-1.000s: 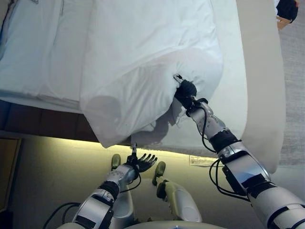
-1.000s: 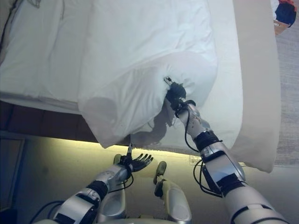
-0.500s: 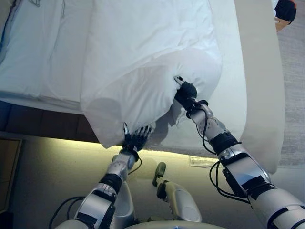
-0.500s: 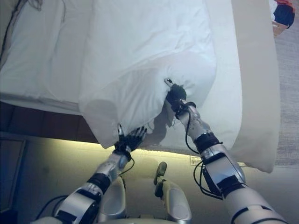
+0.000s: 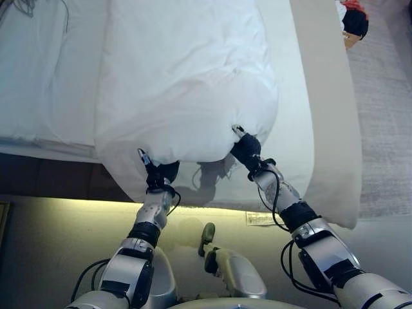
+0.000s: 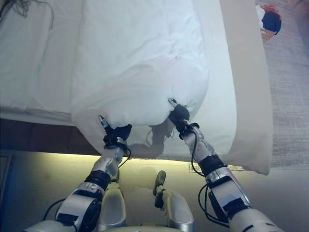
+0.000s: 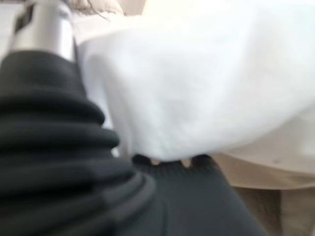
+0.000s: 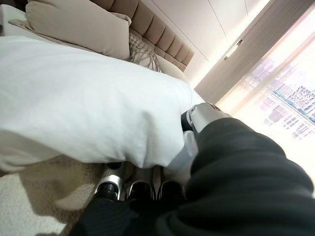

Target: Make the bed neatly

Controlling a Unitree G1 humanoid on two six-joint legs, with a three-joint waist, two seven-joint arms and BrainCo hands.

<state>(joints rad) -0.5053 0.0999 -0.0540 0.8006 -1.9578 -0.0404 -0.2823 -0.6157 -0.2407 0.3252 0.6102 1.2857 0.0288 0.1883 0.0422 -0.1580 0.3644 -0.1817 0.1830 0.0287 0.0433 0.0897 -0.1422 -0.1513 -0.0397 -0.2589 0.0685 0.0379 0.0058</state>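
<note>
A white duvet (image 5: 187,77) lies bunched lengthwise on the bed, its near edge hanging over the mattress (image 5: 299,122) side. My right hand (image 5: 245,147) is shut on that near edge: in the right wrist view its thumb (image 8: 203,116) lies over the duvet fold (image 8: 83,98) and its fingers (image 8: 140,189) curl below it. My left hand (image 5: 156,174) is up against the duvet's near left corner. Its fingers are hidden under the cloth, and the left wrist view shows only the dark cover (image 7: 54,147) against the duvet (image 7: 197,88).
The flat white sheet (image 5: 45,71) lies left of the duvet. A beige bed border (image 5: 331,129) runs along the right, with grey carpet (image 5: 386,116) beyond. A small bundle of clothes (image 5: 353,19) is at the far right corner. Pillows (image 8: 78,24) and a padded headboard (image 8: 157,34) are at the bed's head.
My left hand rose from below the bed's edge, fingers spread, up to the duvet's near left corner. The right hand kept its hold. The camera shifted, so the bed sits further left.
</note>
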